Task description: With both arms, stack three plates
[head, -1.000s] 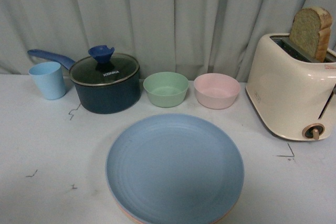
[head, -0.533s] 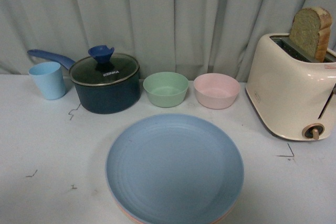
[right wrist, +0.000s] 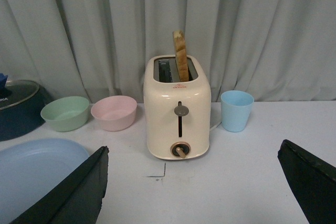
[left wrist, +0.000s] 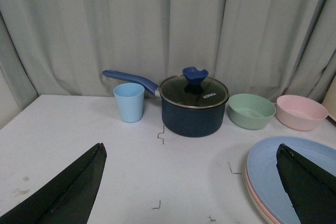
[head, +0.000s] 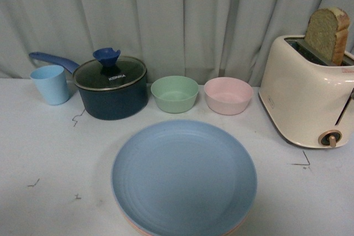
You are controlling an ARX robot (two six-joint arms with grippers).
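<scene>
Neither arm shows in the front view; each wrist camera sees only its own two dark fingers at the lower corners of its picture, set far apart with nothing between them, so the left gripper (left wrist: 191, 192) and the right gripper (right wrist: 194, 192) are both spread wide and empty, held above the white table (head: 44, 153) and looking toward the grey curtain (head: 182, 20). The plates are stacked at the table's near edge, in the middle: the light blue plate (head: 184, 176) lies on top, and a thin pink rim (head: 126, 222) peeks out beneath it; in the left wrist view pale edges (left wrist: 251, 192) show under the blue one, though the separate colours are hard to tell apart. Behind the stack stand the green bowl (head: 175, 93) and pink bowl (head: 228, 95), with the dark blue lidded saucepan (head: 110, 87) and light blue cup (head: 50, 84) to the left and the cream toaster (head: 307, 95) holding a bread slice (head: 327, 34) to the right. Compared with the earlier front pictures, nothing on the table has shifted.
</scene>
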